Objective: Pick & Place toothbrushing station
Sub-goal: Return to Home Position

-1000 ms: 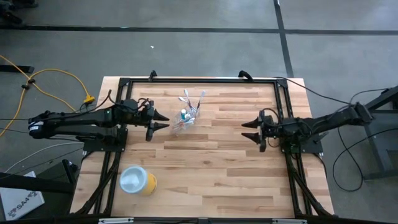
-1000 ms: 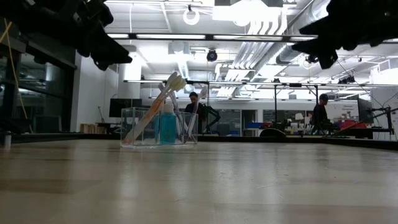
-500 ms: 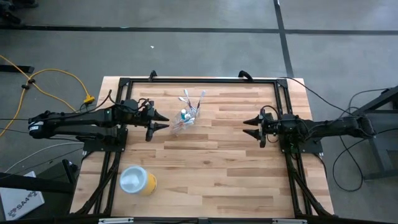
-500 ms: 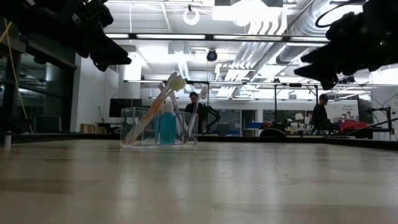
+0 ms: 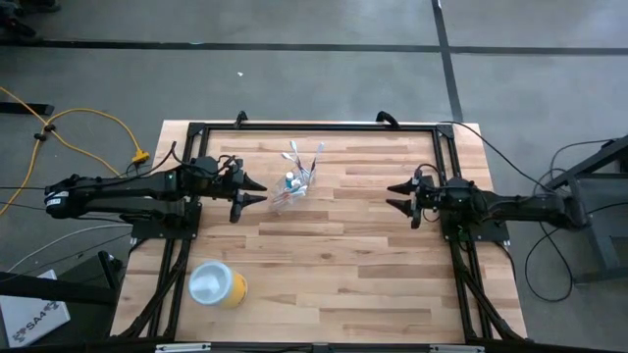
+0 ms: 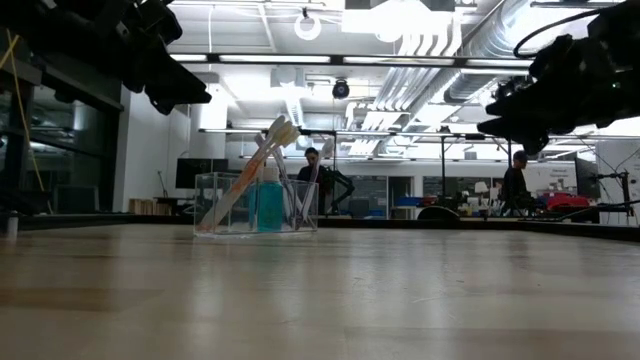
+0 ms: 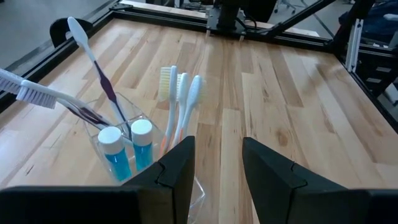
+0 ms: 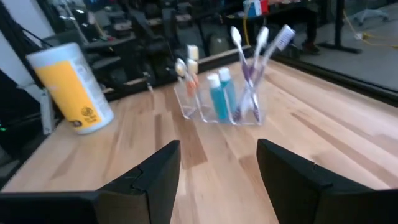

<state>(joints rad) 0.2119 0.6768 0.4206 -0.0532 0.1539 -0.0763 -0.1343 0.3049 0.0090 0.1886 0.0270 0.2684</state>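
Pale wooden plank surface (image 5: 343,275) inside a black frame, grey floor all around; beyond it, in the low view, a bright workshop with ceiling ducts and a person (image 6: 515,183) standing far back. Left of the middle of the surface, a small clear plastic organizer (image 5: 291,192), upright. Inside it, slim orange-handled toothbrushes (image 7: 179,102) with heads up, purple-handled toothbrushes (image 7: 99,81) leaning out past the rim, and two small blue tubes with white caps (image 7: 126,149) side by side between them. Just beside the organizer, raised off the wood and not touching it, the left gripper (image 5: 263,192), fingers (image 7: 177,168) spread apart and holding nothing. Well apart on the opposite side, facing the organizer across bare planks, the right gripper (image 5: 392,196), also lifted, fingers (image 8: 155,177) likewise parted and empty. Near a corner on the left arm's side, far from the rest, a yellow-and-white wipes canister with a pale blue-white top (image 5: 218,284).
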